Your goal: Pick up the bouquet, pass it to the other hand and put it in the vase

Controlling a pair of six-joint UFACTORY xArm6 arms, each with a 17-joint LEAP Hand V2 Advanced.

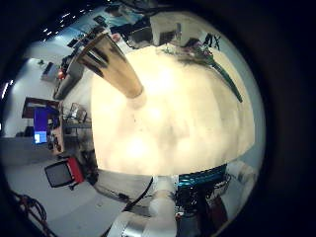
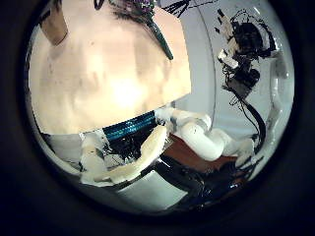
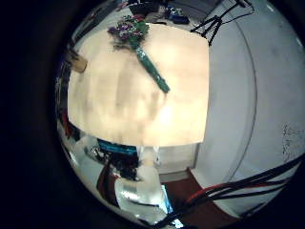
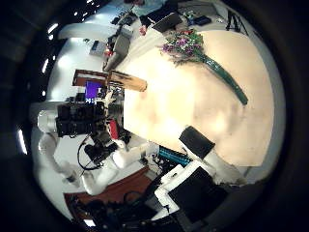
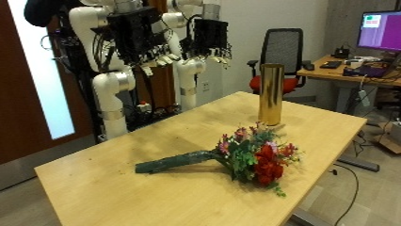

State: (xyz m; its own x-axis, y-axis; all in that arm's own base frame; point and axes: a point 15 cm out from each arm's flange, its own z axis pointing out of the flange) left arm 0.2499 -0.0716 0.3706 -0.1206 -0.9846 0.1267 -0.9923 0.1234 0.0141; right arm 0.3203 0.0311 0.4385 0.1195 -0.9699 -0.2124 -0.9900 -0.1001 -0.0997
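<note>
both hands are raised well above the far end of the table and hold nothing. the left hand (image 5: pixel 144 42) hangs with fingers loosely spread and relaxed; the right hand (image 5: pixel 208 40) beside it hangs likewise, fingers slack and apart.

the bouquet of red and purple flowers with a dark green wrapped stem (image 5: pixel 232 158) lies flat near the middle of the light wooden table (image 5: pixel 101 184), well below and in front of both hands. its long axis runs roughly across the surface, stem end toward the edge under the right hand, blooms toward the tall brass-coloured cylindrical vase (image 5: pixel 269 94). the vase stands upright near the far edge, just beyond the blooms.

judgement: the right hand is clearly nearer; it must descend and reach forward, most readily onto the stem.
</note>
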